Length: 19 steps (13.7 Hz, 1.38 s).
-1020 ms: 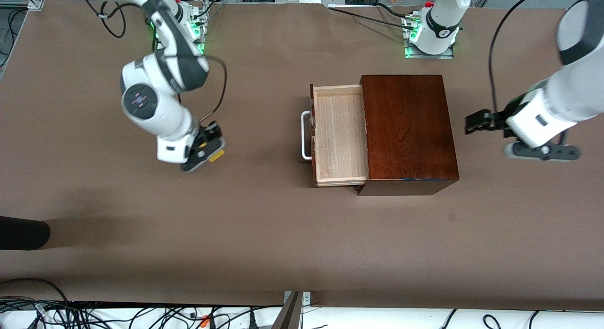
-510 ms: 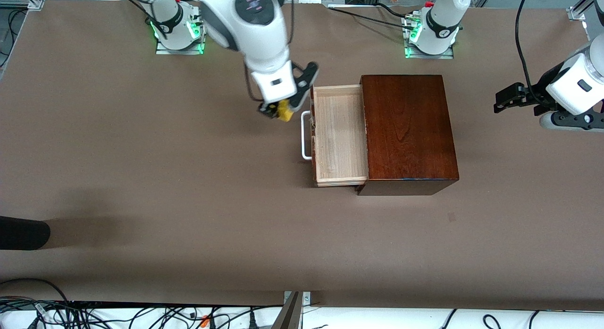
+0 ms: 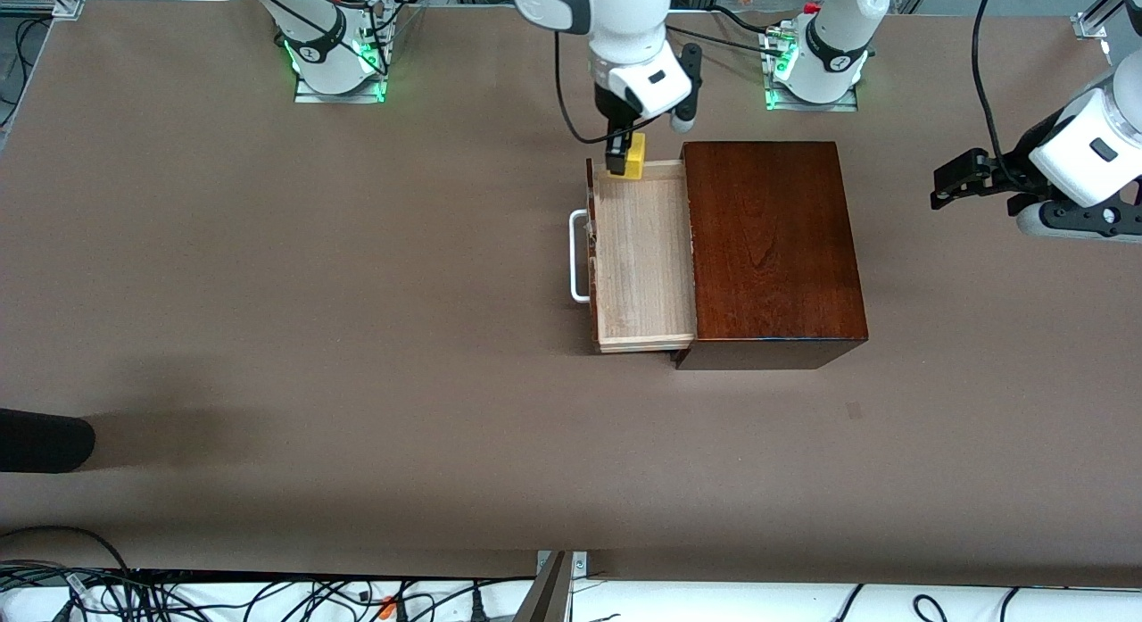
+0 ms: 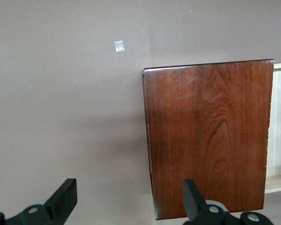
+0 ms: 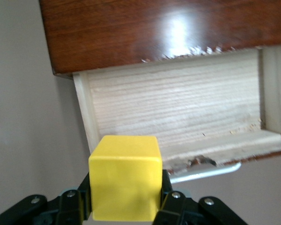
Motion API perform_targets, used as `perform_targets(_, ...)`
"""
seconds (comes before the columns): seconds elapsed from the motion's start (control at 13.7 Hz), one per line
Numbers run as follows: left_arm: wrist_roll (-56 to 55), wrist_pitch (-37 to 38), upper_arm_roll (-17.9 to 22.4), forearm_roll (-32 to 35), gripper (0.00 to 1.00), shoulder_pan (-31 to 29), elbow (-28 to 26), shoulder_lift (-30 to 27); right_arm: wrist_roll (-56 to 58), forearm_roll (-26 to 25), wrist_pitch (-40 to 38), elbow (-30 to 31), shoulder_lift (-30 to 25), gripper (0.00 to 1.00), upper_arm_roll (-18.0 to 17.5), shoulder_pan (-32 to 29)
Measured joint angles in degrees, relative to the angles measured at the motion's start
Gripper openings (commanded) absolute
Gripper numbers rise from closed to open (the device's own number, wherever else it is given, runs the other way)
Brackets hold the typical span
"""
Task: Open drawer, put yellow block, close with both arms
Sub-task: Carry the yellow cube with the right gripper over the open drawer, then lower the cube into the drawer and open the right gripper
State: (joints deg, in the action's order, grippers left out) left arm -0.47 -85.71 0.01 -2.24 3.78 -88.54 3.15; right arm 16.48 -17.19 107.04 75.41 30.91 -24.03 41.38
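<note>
The right gripper (image 3: pixel 622 154), clamped on the small yellow cube (image 3: pixel 633 155), hangs over the open pale-wood drawer's (image 3: pixel 642 247) rim — next, centre it over the tray, then release; the left gripper (image 4: pixel 126 206) waits open.

A brown table (image 3: pixel 357 336) fills the scene, its surface plain and matte, with a small pale square mark (image 3: pixel 855 411) on it toward the left arm's end, near the front camera. A dark rounded object (image 3: pixel 40 439) pokes in over the table edge at the right arm's end. Tangled black cables (image 3: pixel 178 595) lie along a white ledge below the table's near edge, and metal framing (image 3: pixel 553 591) stands at mid-edge.
</note>
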Motion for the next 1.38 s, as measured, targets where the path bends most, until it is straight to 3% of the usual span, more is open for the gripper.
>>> perform_targets(0.73, 0.00, -0.04, -0.83, 0.00, 1.00, -1.31, 0.00, 0.00, 0.65, -8.22, 6.44, -1.06, 10.27, 0.02, 0.90, 0.37)
perform_targets(1.38, 0.00, -0.04, -1.15, 1.79, 1.00, -1.32, 0.00, 0.00, 6.70, -8.69, 6.79, -1.21, 11.74, 0.03, 3.22, -0.04)
